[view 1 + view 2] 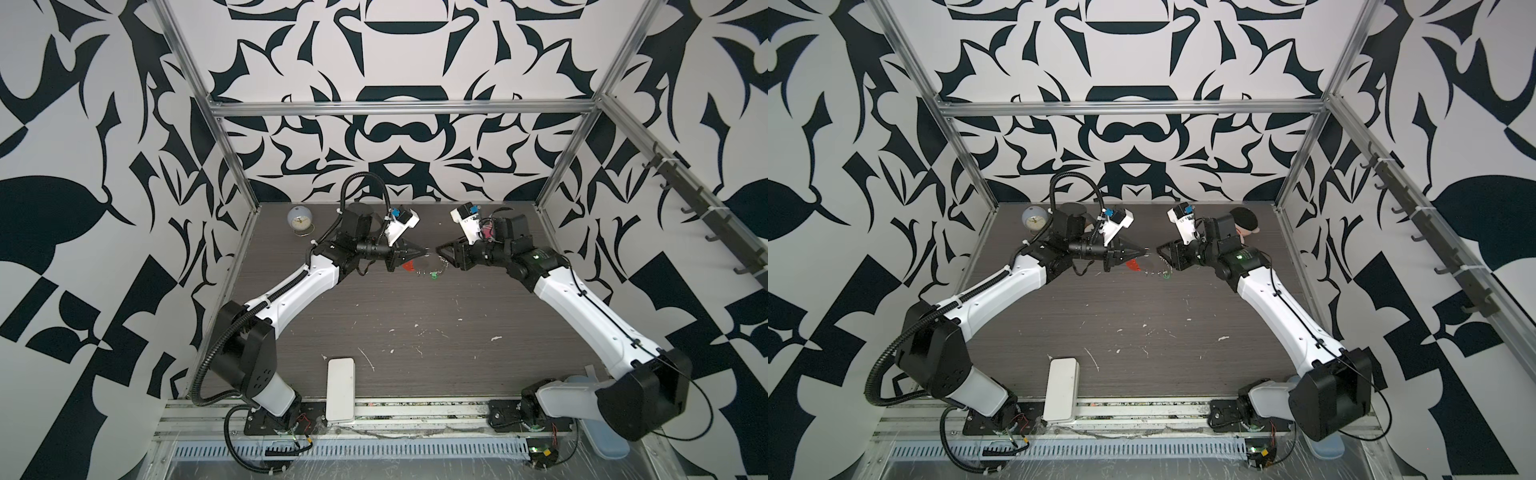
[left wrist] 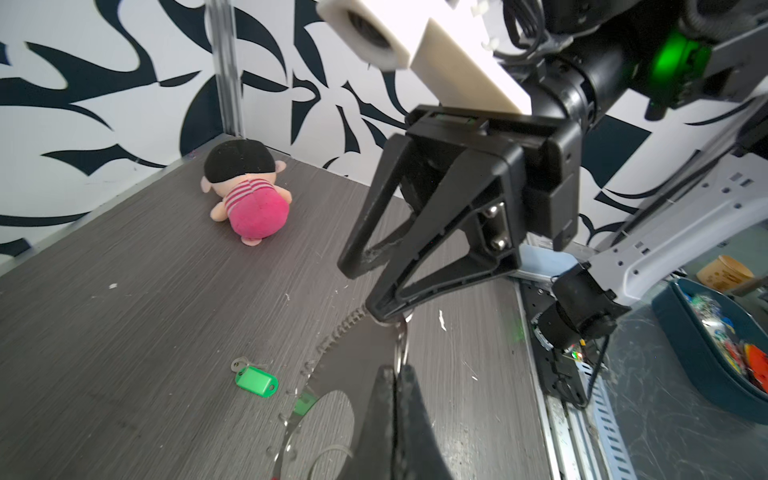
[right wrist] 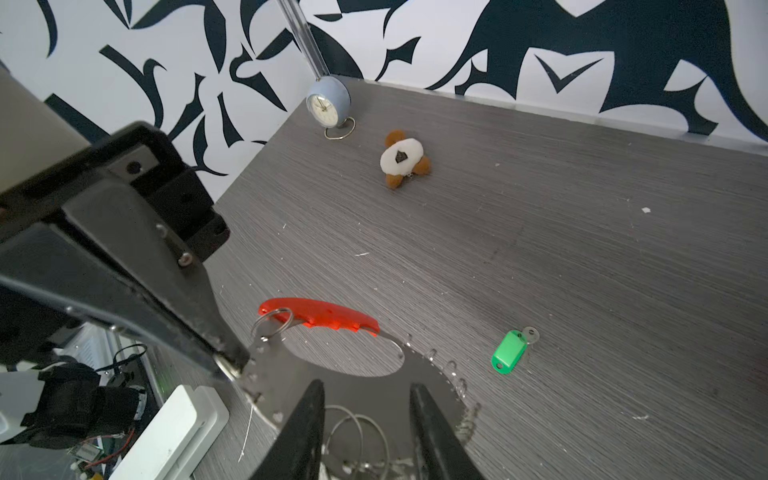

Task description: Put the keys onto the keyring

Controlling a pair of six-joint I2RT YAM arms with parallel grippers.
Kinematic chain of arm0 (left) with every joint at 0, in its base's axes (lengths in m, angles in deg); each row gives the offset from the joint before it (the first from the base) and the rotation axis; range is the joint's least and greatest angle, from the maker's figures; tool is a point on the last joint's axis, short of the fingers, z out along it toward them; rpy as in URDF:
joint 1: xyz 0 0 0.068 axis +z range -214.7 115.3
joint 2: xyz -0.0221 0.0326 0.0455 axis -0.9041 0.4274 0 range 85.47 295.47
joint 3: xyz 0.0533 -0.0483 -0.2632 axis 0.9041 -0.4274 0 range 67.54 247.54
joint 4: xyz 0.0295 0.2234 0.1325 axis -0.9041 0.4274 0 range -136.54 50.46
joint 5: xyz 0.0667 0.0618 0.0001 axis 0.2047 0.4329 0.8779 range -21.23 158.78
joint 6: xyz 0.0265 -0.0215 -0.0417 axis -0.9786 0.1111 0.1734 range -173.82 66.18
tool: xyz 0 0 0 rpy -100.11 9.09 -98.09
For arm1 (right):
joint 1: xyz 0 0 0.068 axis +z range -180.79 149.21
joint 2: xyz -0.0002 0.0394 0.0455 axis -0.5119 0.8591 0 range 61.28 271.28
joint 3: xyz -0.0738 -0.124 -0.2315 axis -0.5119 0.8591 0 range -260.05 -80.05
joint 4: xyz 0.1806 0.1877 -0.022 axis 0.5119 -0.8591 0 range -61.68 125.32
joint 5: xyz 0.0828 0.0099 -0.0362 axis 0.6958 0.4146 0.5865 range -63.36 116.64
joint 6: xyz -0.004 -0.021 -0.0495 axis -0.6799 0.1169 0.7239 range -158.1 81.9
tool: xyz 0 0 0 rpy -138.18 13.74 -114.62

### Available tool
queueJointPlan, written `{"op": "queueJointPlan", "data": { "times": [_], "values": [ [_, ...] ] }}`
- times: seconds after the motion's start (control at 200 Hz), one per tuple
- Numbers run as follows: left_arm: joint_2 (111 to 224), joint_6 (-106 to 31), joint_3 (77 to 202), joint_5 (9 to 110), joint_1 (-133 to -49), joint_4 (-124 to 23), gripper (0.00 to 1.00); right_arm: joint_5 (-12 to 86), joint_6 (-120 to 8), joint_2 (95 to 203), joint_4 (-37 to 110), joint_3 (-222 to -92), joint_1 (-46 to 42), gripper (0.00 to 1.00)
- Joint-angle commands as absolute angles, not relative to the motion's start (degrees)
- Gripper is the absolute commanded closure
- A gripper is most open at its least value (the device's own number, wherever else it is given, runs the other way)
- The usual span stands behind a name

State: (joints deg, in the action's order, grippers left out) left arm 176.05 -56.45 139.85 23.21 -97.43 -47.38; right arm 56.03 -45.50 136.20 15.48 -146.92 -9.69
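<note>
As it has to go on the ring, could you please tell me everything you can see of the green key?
The key is small: a glossy bright green plastic head, oblong with rounded corners and a hole at one end, and a short silvery metal part at the other. It lies flat on the grey wood-grain table, beside the outer edge of the keyring but apart from it. Neither the left pincer nor the right pincer touches it.

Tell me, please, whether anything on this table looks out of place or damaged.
The green key lies loose on the table, apart from the keyring pinched by the left gripper. White scratches and flecks mar its surface, and the pink plush doll lies face down near the back wall.
</note>
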Motion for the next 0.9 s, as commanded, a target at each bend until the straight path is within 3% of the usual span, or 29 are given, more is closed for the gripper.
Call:
{"op": "queueJointPlan", "data": {
  "times": [0.0, 0.295, 0.615, 0.895],
  "values": [
    [174.7, -53.0, 139.8, 27.5, -97.3, -52.8, 1.00, 57.7, -48.5, 133.4, 20.1, -144.0, -7.5, 0.64],
    [176.3, -49.1, 139.3, 40.0, -100.0, -55.1, 1.00, 56.0, -51.0, 131.5, 23.4, -139.5, -5.1, 0.65],
    [175.2, -44.3, 133.8, 40.8, -101.0, -66.1, 1.00, 54.6, -51.0, 131.0, 23.5, -139.8, -5.1, 0.66],
    [174.1, -43.1, 130.6, 39.5, -101.0, -72.0, 1.00, 45.1, -48.7, 121.8, 19.4, -139.7, -5.1, 0.62]
  ]
}}
